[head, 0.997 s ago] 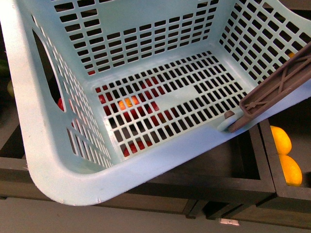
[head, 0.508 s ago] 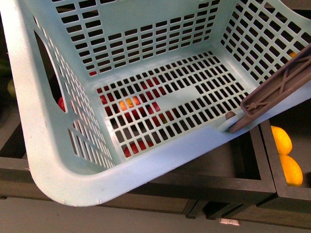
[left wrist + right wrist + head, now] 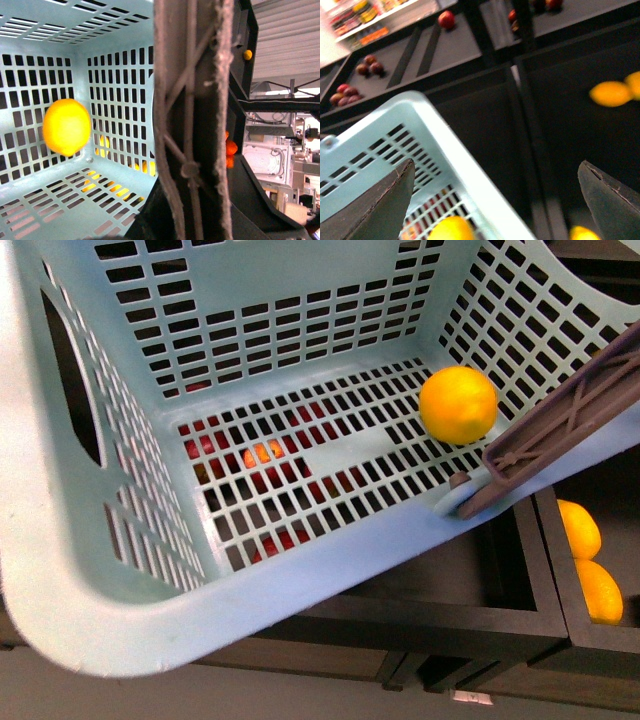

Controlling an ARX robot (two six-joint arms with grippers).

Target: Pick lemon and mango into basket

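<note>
The light teal basket [image 3: 90, 570] fills the front view, tilted. A yellow-orange lemon [image 3: 457, 404] lies on its slotted bottom near the right wall. It also shows in the left wrist view [image 3: 66, 126] and at the edge of the right wrist view [image 3: 451, 229]. My left gripper is shut on the basket's brown-grey handle [image 3: 192, 125], which also shows in the front view [image 3: 560, 430]. My right gripper [image 3: 497, 200] is open and empty, above the basket's rim [image 3: 450, 145]. No mango shows.
Dark wooden crates [image 3: 480, 600] stand under the basket. Two more lemons [image 3: 580, 530] lie in the crate at the right. Red fruit [image 3: 270, 480] shows through the basket's slots. More lemons [image 3: 611, 93] and red fruit [image 3: 446, 19] lie in crates in the right wrist view.
A lemon has appeared in the basket, which was empty before. The basket has shifted a little left and down in the front view.
</note>
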